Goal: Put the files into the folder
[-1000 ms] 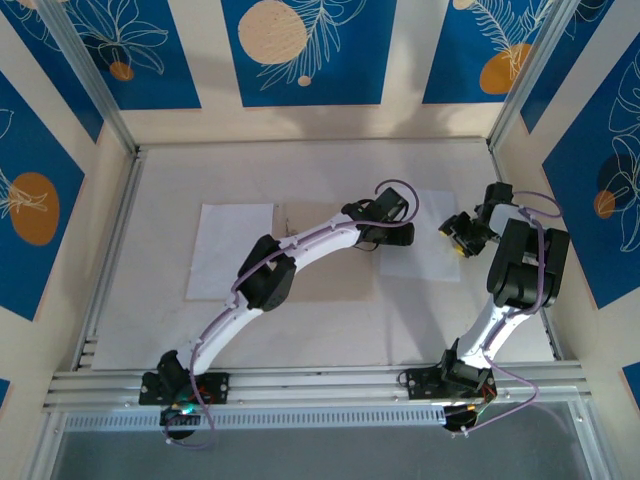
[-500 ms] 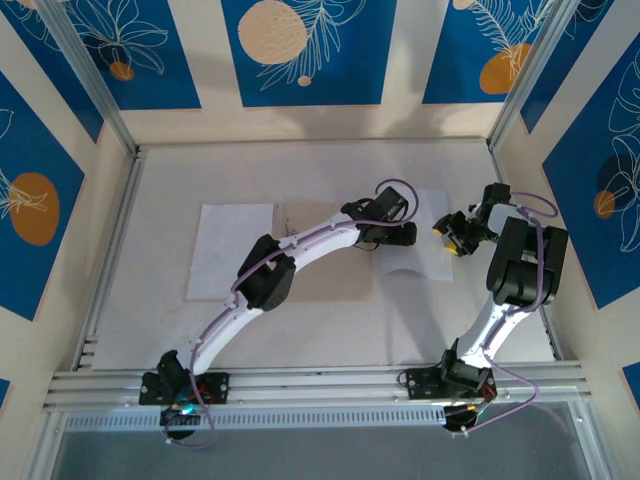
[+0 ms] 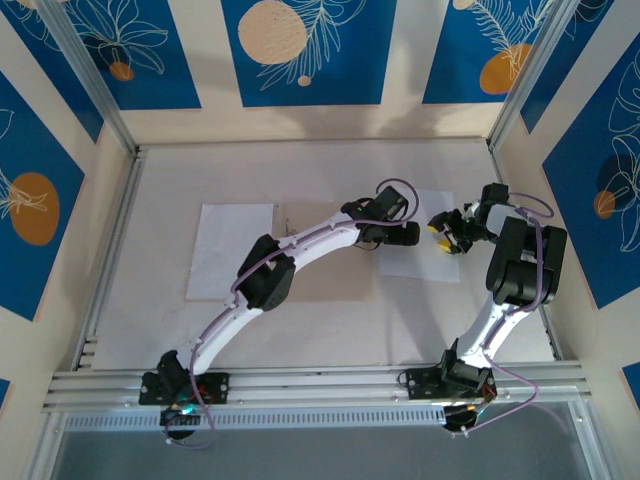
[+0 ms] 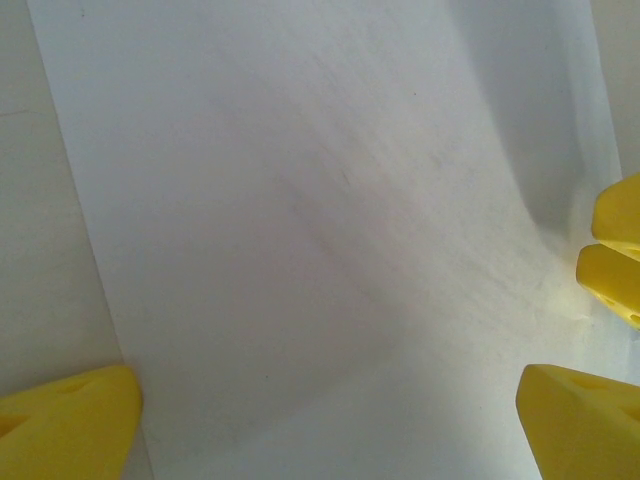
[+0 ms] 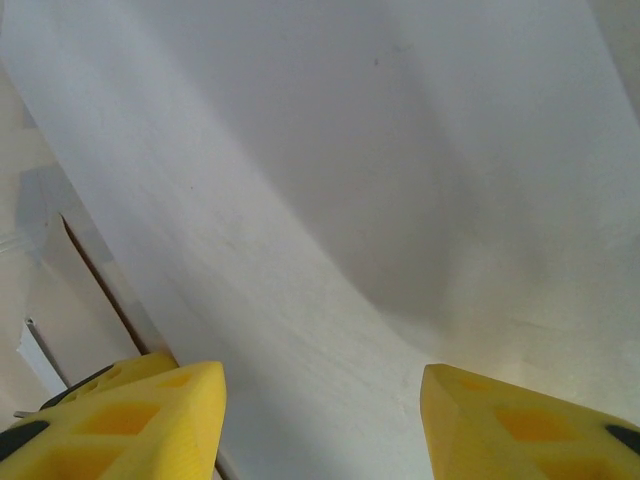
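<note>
One of the files, a white sheet [image 3: 425,262], lies right of centre, slightly bowed [image 5: 350,200]. My left gripper [image 3: 411,235] hovers over its left part, open wide, its fingertips [image 4: 70,425] spread across the paper [image 4: 320,200]. From the right, my right gripper [image 3: 441,228] meets the same sheet with jaws apart [image 5: 320,425] and the paper running under them; its fingers [image 4: 615,250] show at the edge of the left wrist view. The other file [image 3: 232,250] lies flat at the left. The tan folder [image 3: 335,280] lies between the two, partly under my left arm.
Aluminium rails [image 3: 320,385] run along the near edge and up both sides. Blue patterned walls [image 3: 310,50] close the back and sides. The table mat [image 3: 330,170] is bare behind the sheets.
My left gripper has opened wider over the right sheet. My right gripper has slid a little left onto the sheet, whose near edge rose and settled.
</note>
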`<state>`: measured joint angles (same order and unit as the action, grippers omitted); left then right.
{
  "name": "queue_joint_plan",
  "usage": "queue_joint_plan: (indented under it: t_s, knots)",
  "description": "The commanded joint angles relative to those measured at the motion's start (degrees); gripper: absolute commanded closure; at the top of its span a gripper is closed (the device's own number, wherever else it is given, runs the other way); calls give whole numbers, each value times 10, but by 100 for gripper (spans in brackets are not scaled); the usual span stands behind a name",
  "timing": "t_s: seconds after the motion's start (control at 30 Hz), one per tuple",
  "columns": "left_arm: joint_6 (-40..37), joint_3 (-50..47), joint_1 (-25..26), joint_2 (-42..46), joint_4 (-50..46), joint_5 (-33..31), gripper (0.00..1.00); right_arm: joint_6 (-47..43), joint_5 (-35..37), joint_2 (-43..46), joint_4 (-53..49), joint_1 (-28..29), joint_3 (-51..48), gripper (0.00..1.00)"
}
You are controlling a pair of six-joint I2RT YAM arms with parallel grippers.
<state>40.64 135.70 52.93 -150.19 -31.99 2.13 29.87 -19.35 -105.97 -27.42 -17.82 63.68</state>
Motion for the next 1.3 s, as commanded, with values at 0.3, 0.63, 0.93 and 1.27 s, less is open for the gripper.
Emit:
queue_joint_plan:
  t_s: [0.3, 0.63, 0.93, 1.27]
  knots:
    - [14, 6, -1, 2, -37, 25, 3, -17, 137, 69, -55, 26, 11, 45]
    - [9, 5, -3, 2, -44, 26, 3, -19, 214, 32, -75, 37, 26, 44]
    - [9, 5, -5, 3, -41, 35, 3, -19, 173, -4, -72, 41, 32, 44]
    - [12, 5, -5, 4, -33, 52, 0, -14, 79, -14, -54, 38, 26, 44]
